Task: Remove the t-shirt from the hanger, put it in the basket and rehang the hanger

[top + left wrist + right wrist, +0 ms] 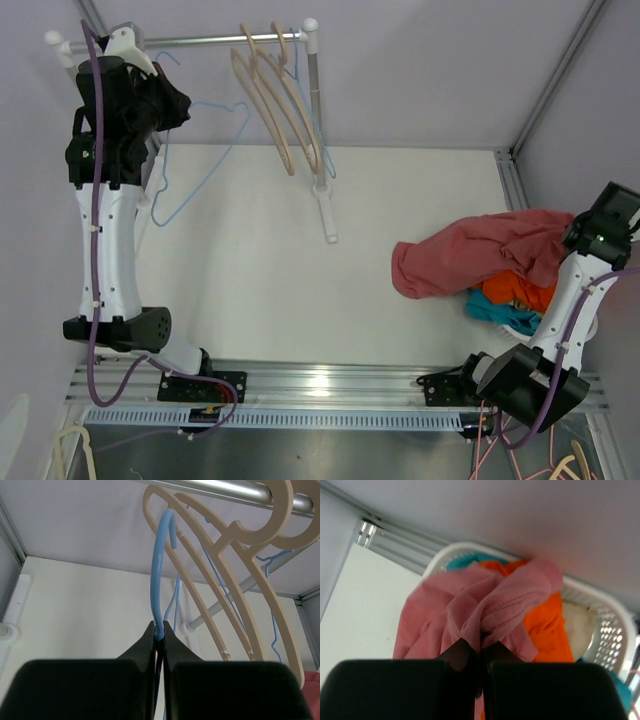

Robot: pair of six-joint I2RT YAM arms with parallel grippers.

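Left tool (160, 629) is shut tight on the blue hanger (159, 570), jaws pinching the thin wire neck just under the hook. The hook rises straight up from the tips and curls over close under the rail (225, 489); can't tell if it touches the rail. In the top view the left tool (176, 100) sits high, just below the rail (200, 40), and the blue hanger (200, 170) frame trails down from it toward the bench (250, 280). Beige hangers (220, 565) hook over the rail up and to the right of this tool, close beside the blue hook, and their arms slope down past the tool's right side; the top view shows the same beige hangers (275, 100) bunched to the right of the tool. Right tool (480, 650) is clamped on a bunched fold of the pink t-shirt (485, 605), with cloth gathered into the closed jaws and spilling out in front of the tips. The t-shirt (470, 255) is off the hanger and well apart from it, hanging from the right tool (575, 240) and spreading away from it onto the bench. The white basket (615, 625) lies just beyond and under the right tool, and the shirt drapes over its near rim. An orange garment (550, 625) lies inside, touching the shirt just right of the tips, and a teal garment (465, 560) peeks out behind the shirt at the far rim. In the top view the basket (520, 322) is mostly hidden under the clothes.
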